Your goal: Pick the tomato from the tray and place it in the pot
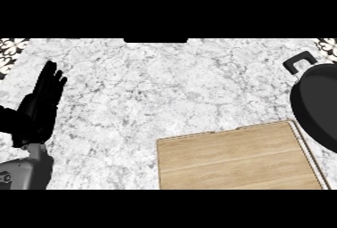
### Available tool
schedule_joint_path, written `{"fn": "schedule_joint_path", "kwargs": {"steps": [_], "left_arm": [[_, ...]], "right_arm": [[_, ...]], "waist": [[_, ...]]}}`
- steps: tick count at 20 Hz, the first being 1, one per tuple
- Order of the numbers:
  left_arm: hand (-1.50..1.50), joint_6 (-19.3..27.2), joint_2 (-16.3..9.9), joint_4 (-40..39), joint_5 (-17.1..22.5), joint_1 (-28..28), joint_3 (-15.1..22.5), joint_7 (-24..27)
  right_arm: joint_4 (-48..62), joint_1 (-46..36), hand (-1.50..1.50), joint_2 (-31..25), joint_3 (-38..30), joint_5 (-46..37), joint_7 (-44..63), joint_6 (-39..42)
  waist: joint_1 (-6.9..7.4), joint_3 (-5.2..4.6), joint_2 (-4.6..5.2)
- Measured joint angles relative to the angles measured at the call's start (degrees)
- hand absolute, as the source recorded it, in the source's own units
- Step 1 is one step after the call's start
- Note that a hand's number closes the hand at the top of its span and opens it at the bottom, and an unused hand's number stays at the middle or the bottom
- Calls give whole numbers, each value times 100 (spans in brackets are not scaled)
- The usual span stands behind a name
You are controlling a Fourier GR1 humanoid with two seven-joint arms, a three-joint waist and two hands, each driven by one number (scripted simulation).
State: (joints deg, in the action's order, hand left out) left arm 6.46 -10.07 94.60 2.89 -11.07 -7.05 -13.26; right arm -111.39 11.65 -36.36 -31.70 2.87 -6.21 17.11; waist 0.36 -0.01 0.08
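Tray (237,160) beside pot (319,107), left hand (36,111) resting.

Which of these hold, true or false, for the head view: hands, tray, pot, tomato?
1. The left hand is open, fingers up, near the left edge. True.
2. The right hand is gripping the pot. False: no right hand shows.
3. The pot sits at the right edge, beside the wooden tray. True.
4. A tomato lies on the tray. False: no tomato is visible on it.
5. The counter is plain black. False: it is white and grey marble.
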Motion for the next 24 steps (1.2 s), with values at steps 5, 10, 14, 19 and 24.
{"fn": "schedule_joint_path", "kwargs": {"steps": [5, 10, 14, 19, 24], "left_arm": [[0, -62, -67, -16, 36, -87, -55, -50], [0, -132, -58, -63, 90, -120, -45, -26], [0, -94, -49, -26, 65, -183, -29, -138], [0, -62, 7, -152, 19, -228, -17, -50], [0, -113, -33, -179, 45, -272, -50, -27]], "right_arm": [[1068, -695, 150, -86, 177, -539, -425, -234], [1969, -1156, 150, -314, 386, -2015, -953, -1229], [3333, -1922, 150, -386, 737, -2747, -1462, -1813], [4970, -2743, 150, -322, 1045, -3154, -2062, -2122], [6444, -3425, -150, -283, 1169, -3204, -2266, -1819]], "waist": [[35, 7, 15], [139, 9, 45], [155, 10, 42], [110, 9, 33], [148, 13, 46]]}}
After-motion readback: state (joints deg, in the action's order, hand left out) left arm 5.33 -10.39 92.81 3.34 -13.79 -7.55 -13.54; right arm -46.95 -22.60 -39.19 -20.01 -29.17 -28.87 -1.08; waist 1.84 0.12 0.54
